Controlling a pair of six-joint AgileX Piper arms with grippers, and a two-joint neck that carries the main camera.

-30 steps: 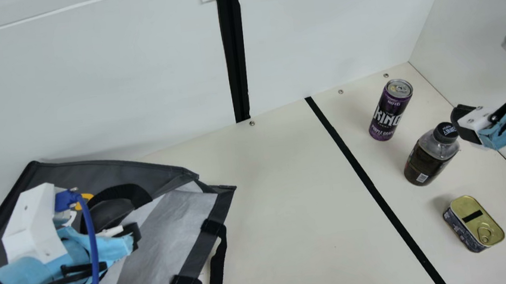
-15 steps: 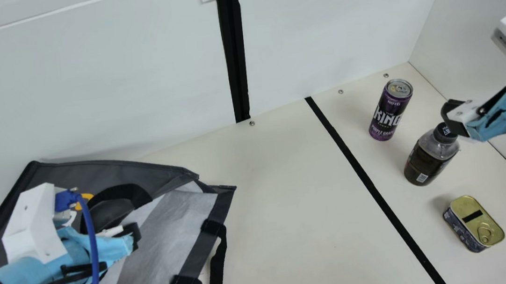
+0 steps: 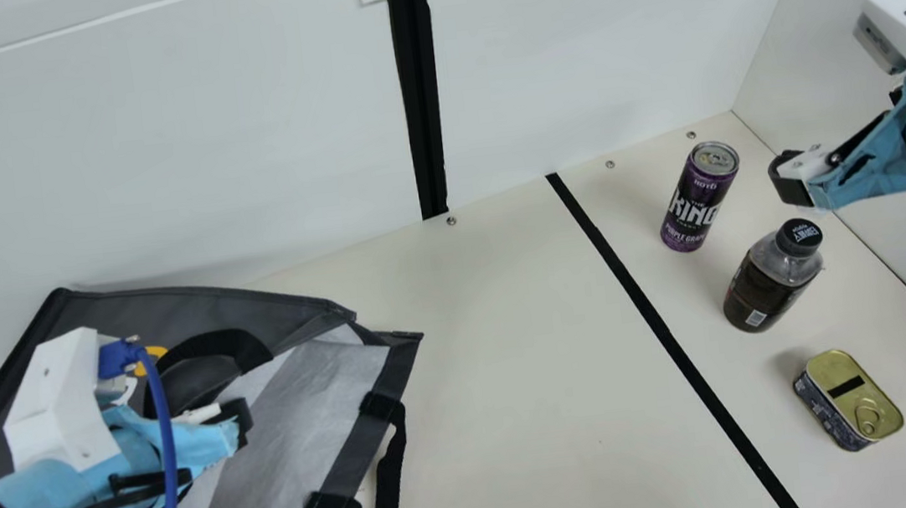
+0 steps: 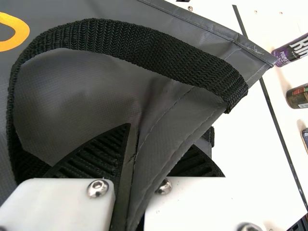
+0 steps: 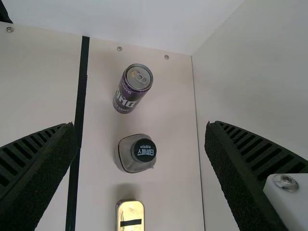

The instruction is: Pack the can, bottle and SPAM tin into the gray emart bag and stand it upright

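Above the worktop (image 3: pixel 532 363), your right tool (image 5: pixel 140 126) is spread wide; centre it on the can (image 3: pixel 698 199), then close, while your left tool (image 4: pixel 162 136) pinches the bag (image 3: pixel 197 302).

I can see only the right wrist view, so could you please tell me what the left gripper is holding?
Observer: The left wrist view shows the left gripper pinching a fold of the gray emart bag, beside its black handle.
Operator: Thank you. The SPAM tin is cut off in my view, so could you describe its far end?
Observer: In the main view, a pull ring lies on the lid at that end.
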